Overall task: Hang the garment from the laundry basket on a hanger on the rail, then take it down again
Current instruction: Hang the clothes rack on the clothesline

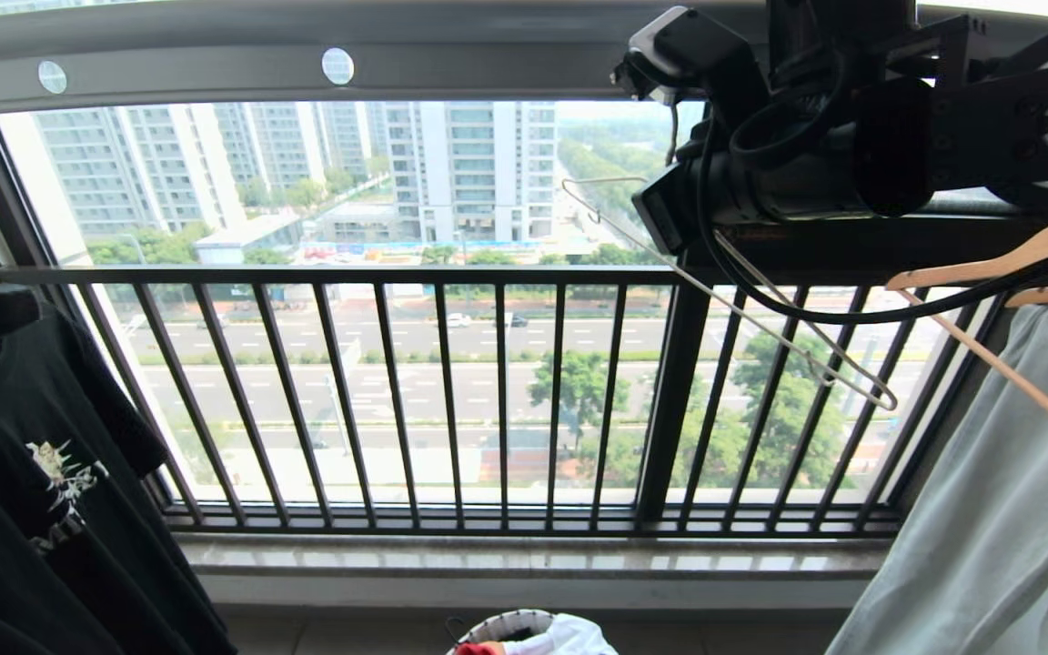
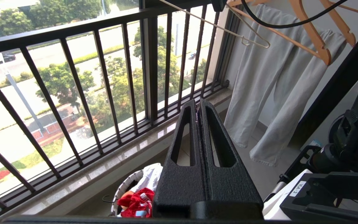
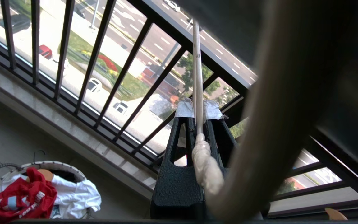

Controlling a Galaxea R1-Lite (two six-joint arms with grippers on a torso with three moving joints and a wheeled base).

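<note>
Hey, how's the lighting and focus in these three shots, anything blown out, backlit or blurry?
Head view: strong backlight from the window leaves the right arm and the black T-shirt nearly silhouetted. Left wrist view: road outside blown out but sharp indoors, the shut left gripper crisp. Right wrist view: a large blurred shape close to the lens covers the right side, while the hanger in the right gripper stays sharp.

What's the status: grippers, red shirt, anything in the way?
Right gripper shut on thin cream-white wire hanger, raised. Left gripper shut, empty. Red T-shirt in white woven basket. Nothing blocking.
</note>
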